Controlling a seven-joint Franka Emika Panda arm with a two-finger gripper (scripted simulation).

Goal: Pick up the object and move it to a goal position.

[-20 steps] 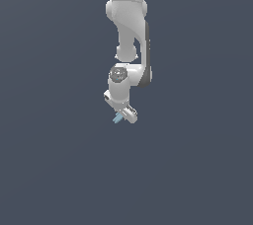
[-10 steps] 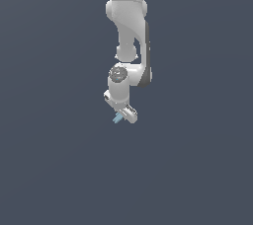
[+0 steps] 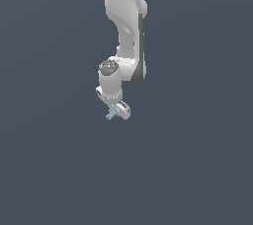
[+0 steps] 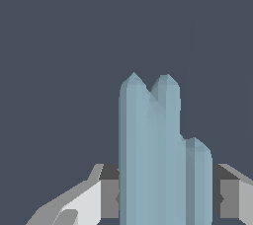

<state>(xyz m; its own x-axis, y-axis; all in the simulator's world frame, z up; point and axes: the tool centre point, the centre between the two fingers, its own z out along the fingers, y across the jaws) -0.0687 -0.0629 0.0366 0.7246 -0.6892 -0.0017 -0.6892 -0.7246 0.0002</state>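
**One bar, pinched and pointing straight out of the hand**

One thing matters for the coming move, and it is already settled: the object (image 4: 158, 155) sits inside the hand (image 3: 116, 112), not off to any side of it. The wrist view shows the light-blue bar filling the gap between the two fingers (image 4: 99, 197), which press on it from either flank, so the hand is pinching the bar rather than spread or closed on nothing. Its long axis runs along the line of the fingers, away from the palm, and the three strips end in pointed tips well past the fingertips.

From the exterior view, only a short blue stub (image 3: 110, 115) pokes out below the white hand, slanting down toward the exterior view's left. The arm (image 3: 126, 26) hangs down from above with the wrist tilted, so the bar points the same slanted way.

No desk edge or corner can be made out; the ground is one flat dark grey field, and whether the bar is clear of it cannot be told. No goal marker shows in either view.

My judgement: the pick is done and the carry is what remains. With so little of the bar gripped across its narrow sides, a sharp swing could make it pivot or slip.
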